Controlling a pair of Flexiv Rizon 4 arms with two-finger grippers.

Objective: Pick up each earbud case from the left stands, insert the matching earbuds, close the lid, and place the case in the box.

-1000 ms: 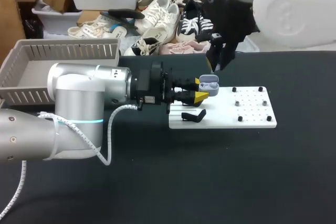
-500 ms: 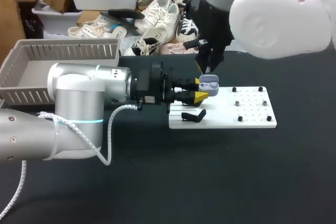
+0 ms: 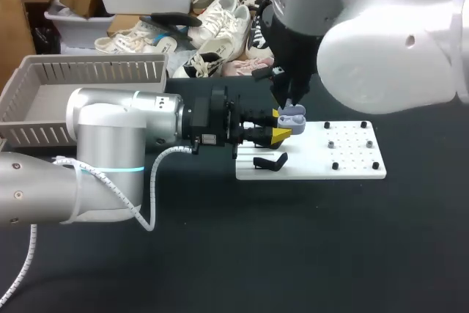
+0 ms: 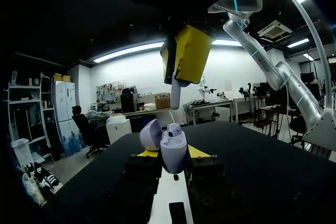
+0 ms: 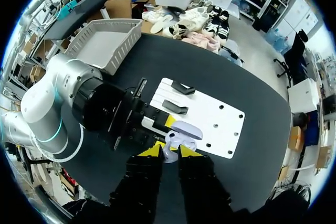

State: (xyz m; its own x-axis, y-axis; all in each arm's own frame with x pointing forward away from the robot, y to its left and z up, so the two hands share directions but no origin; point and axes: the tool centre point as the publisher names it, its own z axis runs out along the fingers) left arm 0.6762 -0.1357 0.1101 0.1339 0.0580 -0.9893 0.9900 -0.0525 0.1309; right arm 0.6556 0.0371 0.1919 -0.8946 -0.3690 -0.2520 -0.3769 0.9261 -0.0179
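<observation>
My left end effector [image 3: 281, 125] is clamped on the pale lilac earbud case [image 3: 293, 115], lid open, right at the left end of the white perforated board [image 3: 344, 160] on the black worktop [image 3: 293, 254]. My right end effector [image 4: 185, 56] hangs just above the case, over that same end of the board, pinching a small white earbud [image 4: 175, 94].

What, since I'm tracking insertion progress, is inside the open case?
One seated earbud shows in the case, gripped by the left tool. The right tool holds a second earbud above it. The rest of its inside is hidden.
</observation>
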